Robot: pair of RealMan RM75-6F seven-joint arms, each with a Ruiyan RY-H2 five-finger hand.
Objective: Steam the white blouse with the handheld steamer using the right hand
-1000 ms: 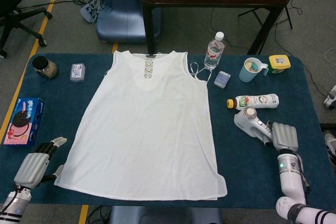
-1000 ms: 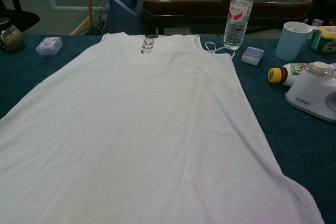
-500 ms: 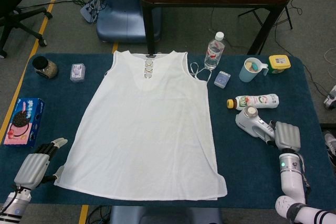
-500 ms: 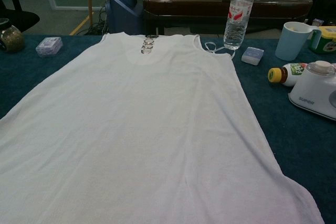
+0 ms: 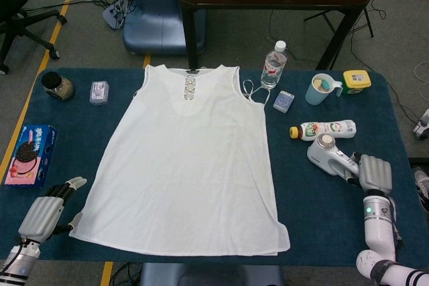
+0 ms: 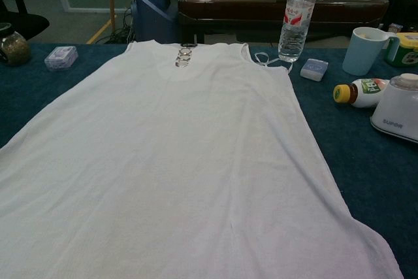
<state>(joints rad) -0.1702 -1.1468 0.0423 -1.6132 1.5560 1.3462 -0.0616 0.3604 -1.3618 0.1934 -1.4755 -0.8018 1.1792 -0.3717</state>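
Observation:
The white blouse lies flat on the blue table, neckline toward the far edge; it fills the chest view. To its right is the white handheld steamer, head pointing toward the blouse, partly cut off at the right edge of the chest view. My right hand grips the steamer's handle near the table's right side, well away from the fabric. My left hand rests open at the front left, just beside the blouse's hem corner. Neither hand shows in the chest view.
Right of the blouse stand a water bottle, a small blue box, a blue mug, a yellow tub and a lying drink bottle. On the left are a jar, a small packet and a cookie box.
My right hand has drawn the steamer to the right, further from the blouse. The left hand and the blouse have stayed put.

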